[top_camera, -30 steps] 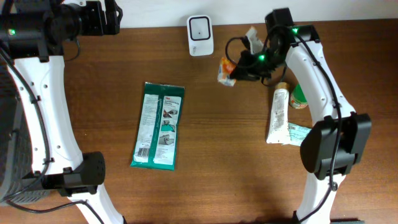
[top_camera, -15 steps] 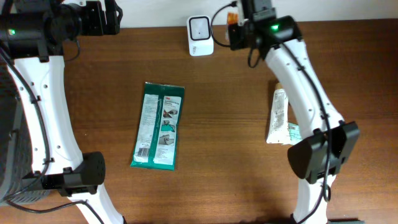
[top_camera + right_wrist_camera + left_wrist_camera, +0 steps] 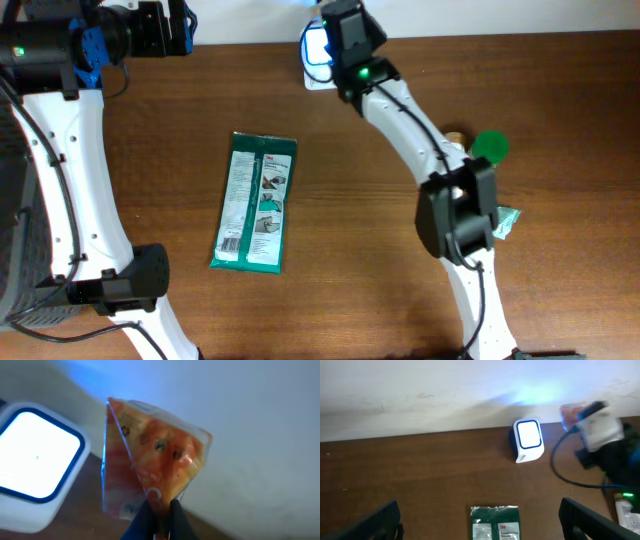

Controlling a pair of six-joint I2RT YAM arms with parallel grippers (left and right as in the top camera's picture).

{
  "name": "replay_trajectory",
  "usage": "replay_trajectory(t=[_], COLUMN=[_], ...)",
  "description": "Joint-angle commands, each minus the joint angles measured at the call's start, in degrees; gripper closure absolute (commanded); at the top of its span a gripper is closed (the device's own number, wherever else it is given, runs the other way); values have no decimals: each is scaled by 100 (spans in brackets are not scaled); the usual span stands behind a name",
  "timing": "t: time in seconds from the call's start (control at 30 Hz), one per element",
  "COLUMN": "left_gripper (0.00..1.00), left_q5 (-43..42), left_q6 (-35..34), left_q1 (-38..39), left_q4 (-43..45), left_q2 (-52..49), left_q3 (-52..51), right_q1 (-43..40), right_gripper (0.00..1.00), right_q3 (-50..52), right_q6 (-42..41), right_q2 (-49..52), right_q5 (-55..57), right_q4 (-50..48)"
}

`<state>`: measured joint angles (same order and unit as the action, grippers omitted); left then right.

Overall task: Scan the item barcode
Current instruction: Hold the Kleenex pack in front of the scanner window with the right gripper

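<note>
Right jaws on packet (image 3: 156,457), hidden overhead

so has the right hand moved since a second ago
Yes. The right hand swung leftward in the overhead view, from well clear of the scanner to right at it, holding the orange packet.

- Our left arm (image 3: 62,150) and right arm (image 3: 405,115): white curved shells, black joints, small green lights.
- A black cable (image 3: 554,462) loops by our right wrist.
- Our left hand (image 3: 479,510) has flat black fingers (image 3: 375,522).
</note>
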<state>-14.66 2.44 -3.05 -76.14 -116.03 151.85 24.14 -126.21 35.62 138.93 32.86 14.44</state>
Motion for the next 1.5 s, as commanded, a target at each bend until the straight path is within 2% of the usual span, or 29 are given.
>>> replay_trajectory(t=[0.0,0.13,0.57,0.83,0.93,1.33,1.47], left_gripper=[1,1,1,1,1,1,1], left_q5=[-59,-59,-61,-59,-61,-61,-61], left_q6=[87,87,87,87,87,87,87], left_q1=[-39,-39,-39,-39,-39,-39,-39], left_q4=[11,11,9,9,9,9,9], left_q2=[129,129,129,129,129,129,129], left_q3=[87,87,87,87,87,87,87], right_q1=[229,321,323,378,391,387,286], right_gripper=[96,96,96,96,96,96,96], right_q3=[-81,-81,-81,-83,-83,-83,-83], right_q6=[1801,2293,2306,1480,935,-640,-1375], right_q2=[380,623,772,678,538,-48,-271], right_q5=[450,450,540,533,535,11,-645], right_q4=[-376,-780,-914,-911,-861,225,813])
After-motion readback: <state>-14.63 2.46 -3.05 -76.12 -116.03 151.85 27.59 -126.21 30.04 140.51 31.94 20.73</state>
